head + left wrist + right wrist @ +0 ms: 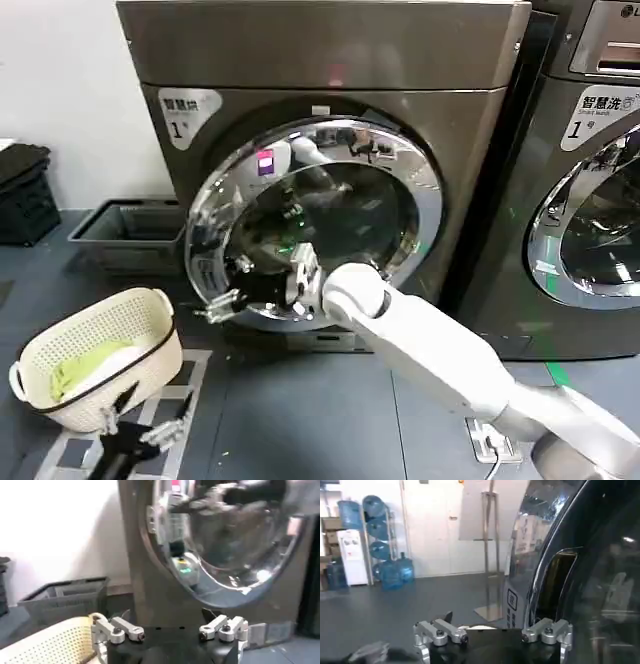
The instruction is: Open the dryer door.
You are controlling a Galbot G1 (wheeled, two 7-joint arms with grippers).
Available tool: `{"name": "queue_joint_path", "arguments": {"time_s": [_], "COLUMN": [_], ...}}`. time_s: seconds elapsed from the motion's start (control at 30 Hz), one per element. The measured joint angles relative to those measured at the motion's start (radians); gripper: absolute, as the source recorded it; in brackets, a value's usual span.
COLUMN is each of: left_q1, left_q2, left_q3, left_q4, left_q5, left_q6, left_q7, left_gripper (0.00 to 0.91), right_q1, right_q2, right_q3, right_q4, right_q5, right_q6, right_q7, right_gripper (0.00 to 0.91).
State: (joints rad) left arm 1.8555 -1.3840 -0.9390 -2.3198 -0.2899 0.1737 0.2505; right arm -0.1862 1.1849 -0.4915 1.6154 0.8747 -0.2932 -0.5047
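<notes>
Reaching, fingers spread wide, right gripper (262, 293) at lower left of rigid, slick chrome dryer door (420, 190); recessed handle slot (555, 582) likely best grip.

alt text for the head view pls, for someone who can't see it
The right gripper reaches to the lower left rim of the chrome-rimmed dryer door. The left gripper hangs low beside a laundry basket holding green cloth, and a second machine stands alongside.
</notes>
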Motion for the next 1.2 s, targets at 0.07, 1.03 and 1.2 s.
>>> {"name": "queue_joint_path", "arguments": {"time_s": [0.07, 1.03, 1.2], "left_q1": [-0.022, -0.319, -0.387], "left_q2": [0.014, 0.300, 0.364], "left_q3": [-0.027, -0.061, -0.012], "left_q4": [0.009, 0.180, 0.224], "left_q5": [-0.026, -0.167, -0.178], "left_q6": [0.016, 0.061, 0.063], "left_q7": [0.004, 0.043, 0.043], "left_gripper": [0.907, 0.907, 0.907], "right_q1": [-0.007, -0.172, -0.194], "right_q2": [-0.020, -0.298, -0.349], "right_q3": [0.003, 0.089, 0.097], "right_q4": [0.020, 0.290, 0.331], "right_q5": [0.006, 0.034, 0.031], "right_q6": [-0.001, 0.021, 0.033], "right_q7": [-0.019, -0.227, -0.274], "right_gripper": [0.907, 0.907, 0.907]}}
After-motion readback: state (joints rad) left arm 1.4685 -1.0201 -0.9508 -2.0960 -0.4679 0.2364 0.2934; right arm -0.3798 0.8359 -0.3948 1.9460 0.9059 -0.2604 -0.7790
